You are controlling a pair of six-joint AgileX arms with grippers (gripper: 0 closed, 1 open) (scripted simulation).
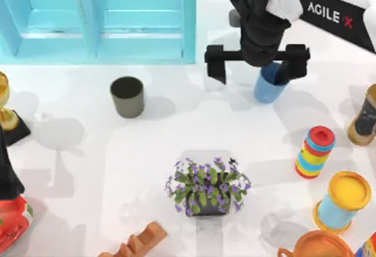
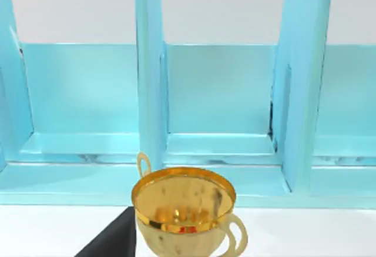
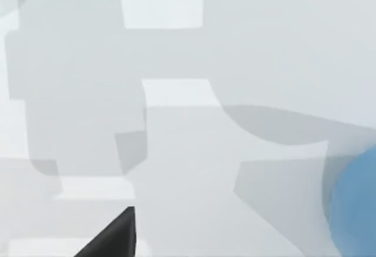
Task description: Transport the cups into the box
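Right hand [image 1: 257, 64]: seen in the top view just right of the box's right wall, near the far edge of the tabletop [image 1: 176, 139]; its two black fingers are spread wide apart, one finger [image 1: 215, 66] over bare tabletop, the other reaching down at the rim of the blue cup; nothing is clamped between them.
Blue cup [image 1: 268, 86]: upright on the tabletop under the right finger of the right hand, to the right of the box and outside it; a blurred blue edge of it [image 3: 355, 204] is seen in the right wrist view.
Olive-grey cup [image 1: 127, 96]: upright and untouched on the tabletop, in front of the box's near wall, well apart from the blue cup.
Box [image 1: 188, 19]: large, light cyan, at the far left of the tabletop, with a divider between two compartments; its upright walls [image 2: 296, 80] are seen in the left wrist view.
Left arm: parked at the left edge of the tabletop; whether its hand is open cannot be told.
Gold trophy cup [image 2: 183, 213]: seen close in the left wrist view, in front of the box.
Potted plant [image 1: 207, 187]: at the near middle, with purple flowers.
Striped stacked cylinder [image 1: 315, 151]: to the right, near a yellow-lidded can [image 1: 342, 201].
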